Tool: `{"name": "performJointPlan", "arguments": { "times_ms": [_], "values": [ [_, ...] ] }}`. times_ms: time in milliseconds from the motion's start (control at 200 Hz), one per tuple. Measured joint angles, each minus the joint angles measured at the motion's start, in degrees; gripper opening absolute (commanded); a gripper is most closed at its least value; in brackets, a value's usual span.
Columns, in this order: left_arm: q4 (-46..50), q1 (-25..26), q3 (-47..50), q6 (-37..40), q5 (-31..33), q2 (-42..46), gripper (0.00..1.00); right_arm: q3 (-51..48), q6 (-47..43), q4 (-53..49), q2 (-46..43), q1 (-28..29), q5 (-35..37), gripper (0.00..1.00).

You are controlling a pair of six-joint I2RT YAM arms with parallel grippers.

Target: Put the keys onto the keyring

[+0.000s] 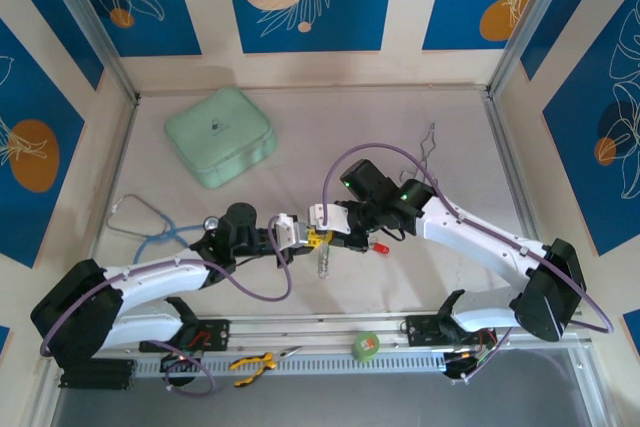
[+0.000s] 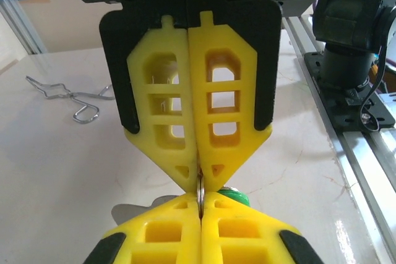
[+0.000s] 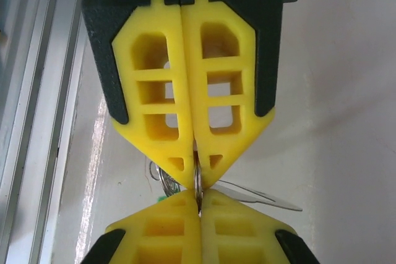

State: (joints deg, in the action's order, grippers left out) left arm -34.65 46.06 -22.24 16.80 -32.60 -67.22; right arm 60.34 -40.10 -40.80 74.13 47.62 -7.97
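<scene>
Left pincer (image 2: 202, 207): clenched on the keyring (image 2: 200, 187), whose thin metal ring is nipped edge-on at the fingertips.
Right pincer (image 3: 199, 204): clenched on the same ring, tip to tip against the left pincer.
Green-headed key (image 2: 236, 197): seen just under the meeting tips; whether it is threaded cannot be told.
Red-headed key (image 1: 380, 245): laid on the counter (image 1: 300, 162) just beside the right pincer, on the side away from the left pincer.
Step in hand: judged to be the ring being held for threading.
Next move: one pincer would need to be freed to fetch a key, with the ring steadied by the other.
Obstruction: little room is left between the tips.
Surroundings: mint-green case (image 1: 220, 135) well beyond the left pincer; green tape roll (image 1: 366, 347) well to the near side of the right pincer.
</scene>
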Motion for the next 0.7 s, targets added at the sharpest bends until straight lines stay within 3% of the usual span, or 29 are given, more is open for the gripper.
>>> {"name": "performJointPlan", "arguments": {
  "times_ms": [140,205,370,700],
  "values": [
    [-0.9,0.0,0.0,-0.2,-0.1,0.0,0.0,-1.6,0.8,2.0,-1.6,-1.3,-1.5,0.23],
    [-2.0,0.0,0.3,-0.4,0.0,0.0,0.0,-4.6,2.4,4.7,-4.2,-3.5,-4.2,0.29],
    [-7.3,0.0,2.4,-2.5,0.0,-0.4,0.0,-11.8,7.5,10.8,-9.3,-9.3,-10.6,0.3],
    [-14.6,0.0,4.4,-6.0,0.0,-2.0,0.0,-14.4,11.9,15.9,-9.0,-9.6,-16.1,0.24]
  ]
}}
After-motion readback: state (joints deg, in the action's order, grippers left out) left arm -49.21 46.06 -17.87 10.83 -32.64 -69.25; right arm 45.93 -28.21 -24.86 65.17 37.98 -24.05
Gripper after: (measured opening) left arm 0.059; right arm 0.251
